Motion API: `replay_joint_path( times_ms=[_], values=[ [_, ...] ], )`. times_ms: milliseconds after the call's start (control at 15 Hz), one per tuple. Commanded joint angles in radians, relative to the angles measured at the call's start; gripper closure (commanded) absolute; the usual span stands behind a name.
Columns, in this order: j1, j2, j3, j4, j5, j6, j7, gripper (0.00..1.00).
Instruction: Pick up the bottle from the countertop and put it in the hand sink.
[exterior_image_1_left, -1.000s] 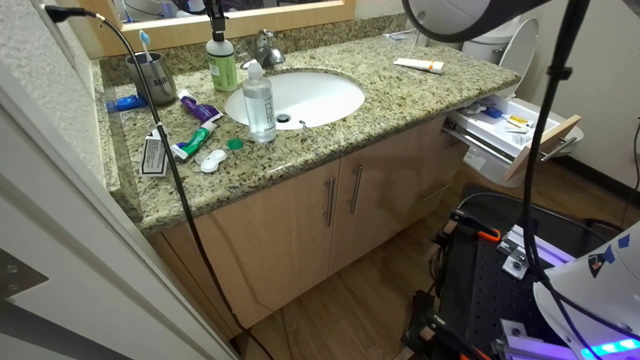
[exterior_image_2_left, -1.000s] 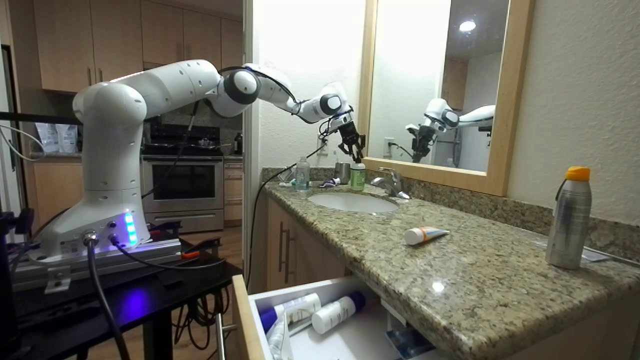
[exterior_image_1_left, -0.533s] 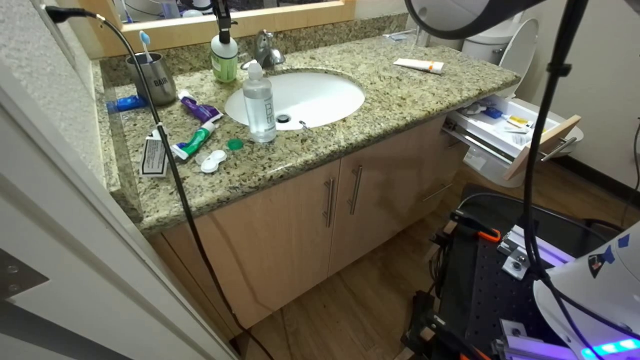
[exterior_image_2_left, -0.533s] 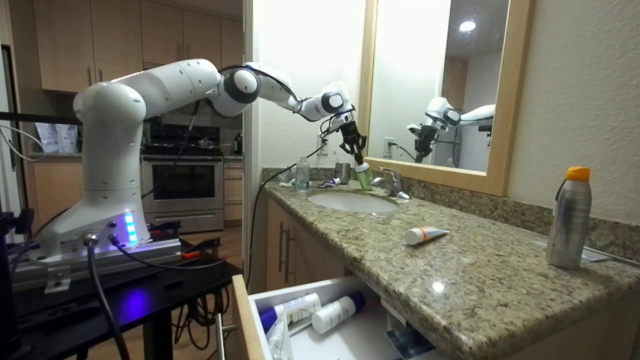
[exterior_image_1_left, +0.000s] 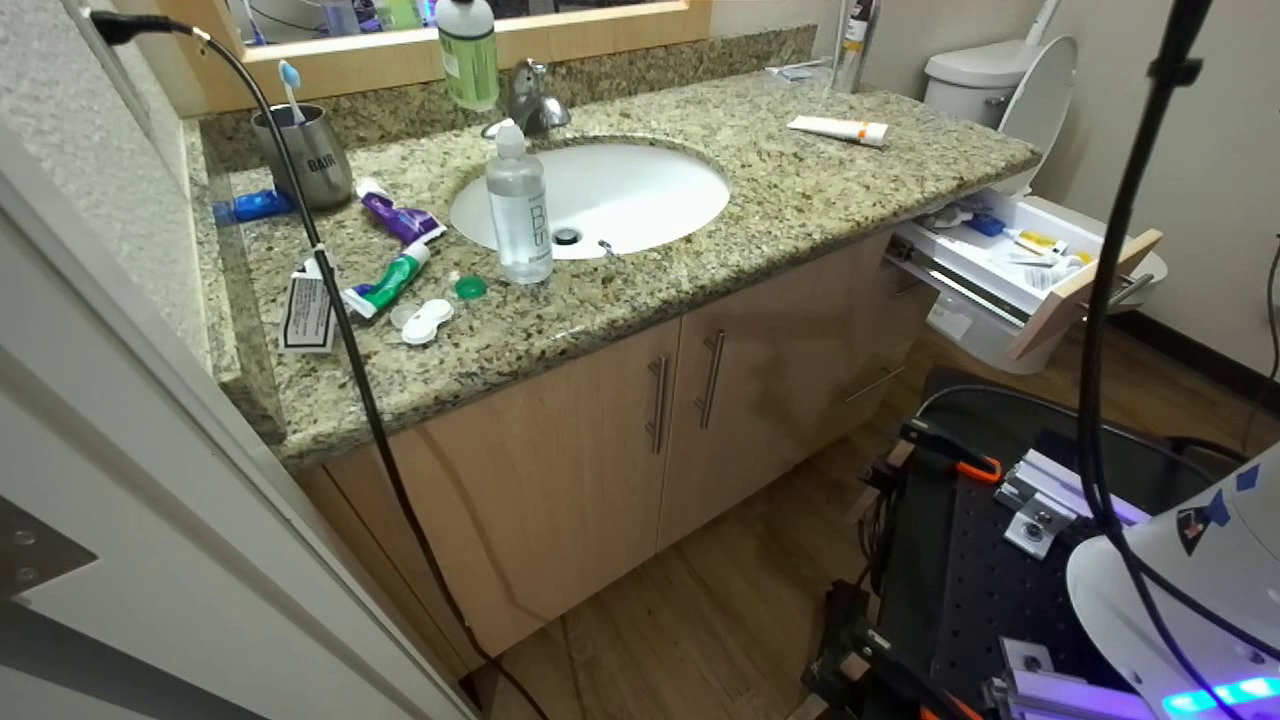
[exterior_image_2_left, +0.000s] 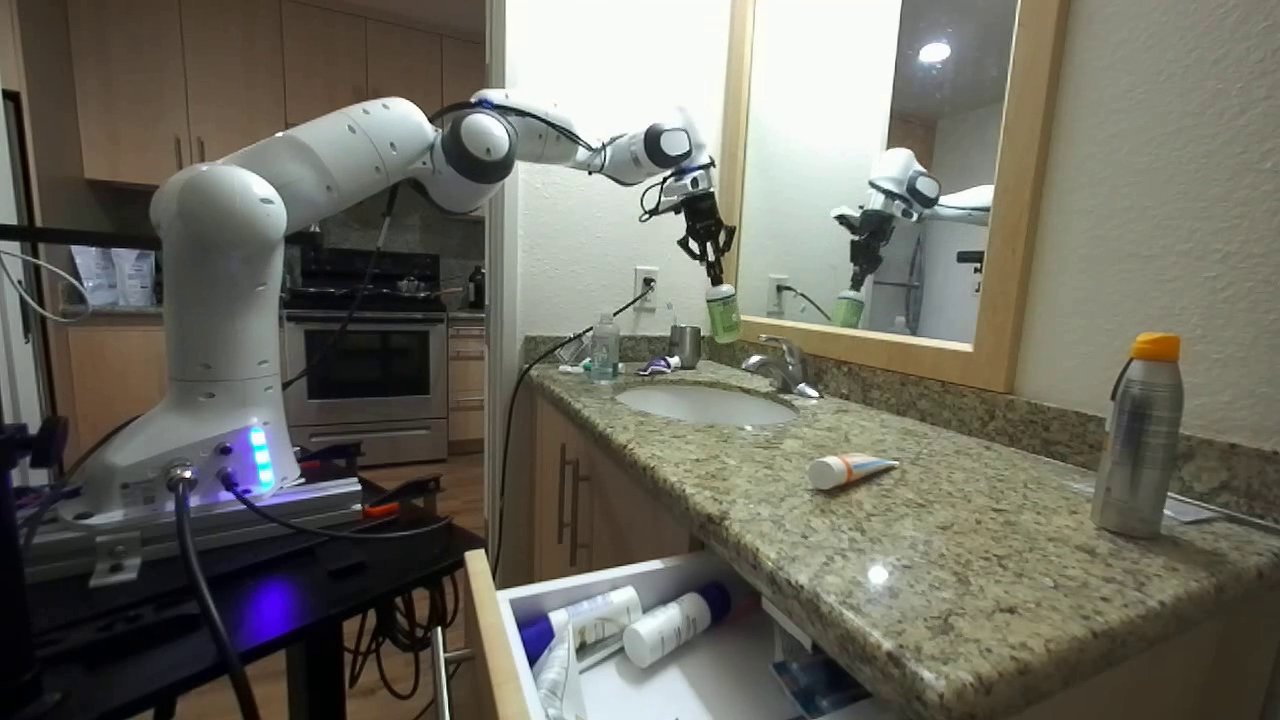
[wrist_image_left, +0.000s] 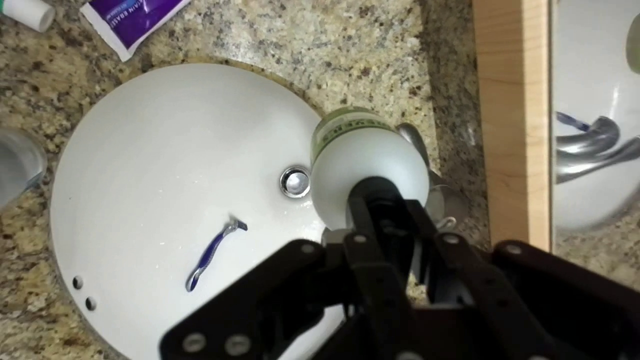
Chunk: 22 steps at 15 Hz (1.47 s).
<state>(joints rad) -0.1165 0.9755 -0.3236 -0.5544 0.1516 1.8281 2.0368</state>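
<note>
Currently, the gripper (exterior_image_2_left: 714, 274) is clamped on the top of the green bottle (wrist_image_left: 367, 157); exact seating is hidden. The green bottle hangs slightly tilted, clear of the countertop (exterior_image_1_left: 800, 200), near the back rim of the sink (wrist_image_left: 150, 150) and the faucet (exterior_image_1_left: 538, 110). Judged status: pick-up complete, transfer pending.

To perform the transfer, maintain a firm grip; a body held only by its top will probably swing. Traverse slowly toward the middle of the sink, keeping the base clear of the faucet, until the whole base is inside the rim. Lower gradually. Release only after the sink supports the weight; its curved bottom may tip an upright bottle.

Note 1 razor (wrist_image_left: 208, 256) lying in the sink, apart from the drain (wrist_image_left: 295, 182); avoid setting down on it. The mirror frame (wrist_image_left: 512, 125) stands near the gripper, so limit backward travel. At the sink's rim, 1 clear bottle (exterior_image_1_left: 520, 215) stands upright and could be knocked. Beyond are 1 purple tube (exterior_image_1_left: 400, 218) and 1 metal cup (exterior_image_1_left: 328, 175) holding a toothbrush (exterior_image_1_left: 289, 80). Farther off, 1 silver bottle (exterior_image_2_left: 1140, 450) stands on the countertop and 1 drawer (exterior_image_2_left: 487, 640) juts out below; neither should block the path.
</note>
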Motion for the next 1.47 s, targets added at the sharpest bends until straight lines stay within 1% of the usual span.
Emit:
replay_joint_path(
  times_ms=[0, 200, 267, 400, 667, 867, 1000, 1067, 1133, 1267, 1333, 1400],
  values=[
    [-0.063, -0.094, 0.012, 0.037, 0.044, -0.107, 0.014, 0.95],
    [-0.141, -0.147, 0.012, 0.052, 0.087, -0.168, 0.047, 0.95],
    [-0.209, -0.119, 0.084, 0.129, 0.046, -0.203, 0.09, 0.95],
    [-0.28, -0.114, 0.101, 0.149, 0.049, -0.205, 0.159, 0.95],
    [-0.412, -0.081, 0.129, 0.186, 0.046, -0.157, 0.289, 0.95],
    [-0.465, -0.048, 0.137, 0.2, 0.04, -0.117, 0.425, 0.95],
    [-0.467, -0.021, 0.136, 0.213, 0.027, -0.078, 0.543, 0.95],
    [-0.478, -0.036, 0.152, 0.21, 0.019, -0.13, 0.456, 0.53],
    [-0.479, -0.025, 0.155, 0.217, 0.011, -0.126, 0.471, 0.78],
    [-0.478, -0.019, 0.163, 0.225, 0.003, -0.129, 0.47, 0.65],
    [-0.477, -0.024, 0.164, 0.222, 0.002, -0.127, 0.469, 0.56],
    [-0.473, -0.039, 0.165, 0.197, 0.0, -0.115, 0.467, 0.53]
  ],
)
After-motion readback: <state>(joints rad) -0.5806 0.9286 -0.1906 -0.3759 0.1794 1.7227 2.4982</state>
